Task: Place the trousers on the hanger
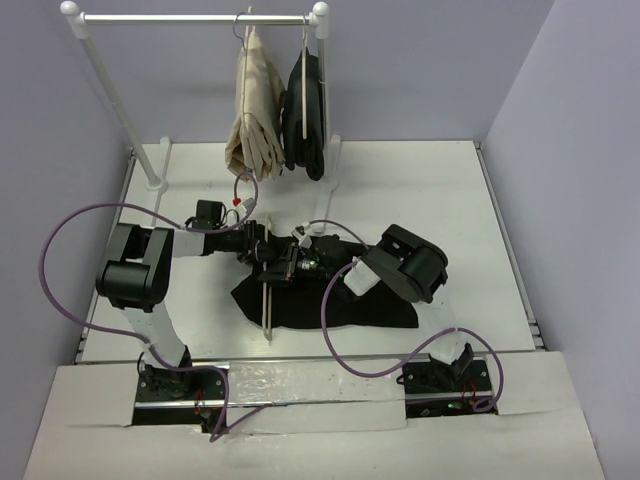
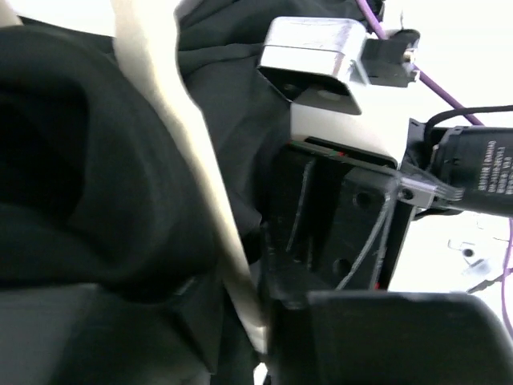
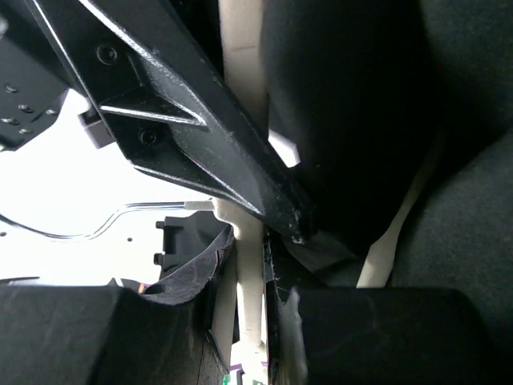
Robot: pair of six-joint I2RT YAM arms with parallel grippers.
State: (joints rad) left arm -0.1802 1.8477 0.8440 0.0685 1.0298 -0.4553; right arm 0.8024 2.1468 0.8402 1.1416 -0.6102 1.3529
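Between the fingers of the left pincer (image 2: pixel 244 317) runs the cream bar of the hanger (image 2: pixel 156 80), but they are still closing, so this pincer is not yet clamped on it. Black cloth of the trousers (image 1: pixel 340 305) bulges just beside the bar. Facing it almost nose to nose is the right pincer (image 3: pixel 244 321), whose fingers flank the same bar along with a curl of black cloth; whether they bite or merely bracket it cannot be told. Outward from both, the trousers lie crumpled on the table (image 1: pixel 440 190), under and beyond the two wrists, and two long bars of the hanger poke out of the cloth toward the near edge. Well apart, at the far side, a rack (image 1: pixel 200 18) carries beige trousers (image 1: pixel 255 110) and a smaller black garment (image 1: pixel 305 110).

The step in hand looks like getting cloth across the hanger bar. To do it well, the left pincer should hold the bar level and a little off the table. The right should take one clean edge, not a bunch, and draw it over until the weight hangs evenly, since limp cloth slides off a thin bar. With the two so crowded, moving one at a time seems safer.

The hanger's hook shows in the right wrist view. Waist and legs cannot be told apart, and the arms hide how much cloth already crosses the bar.
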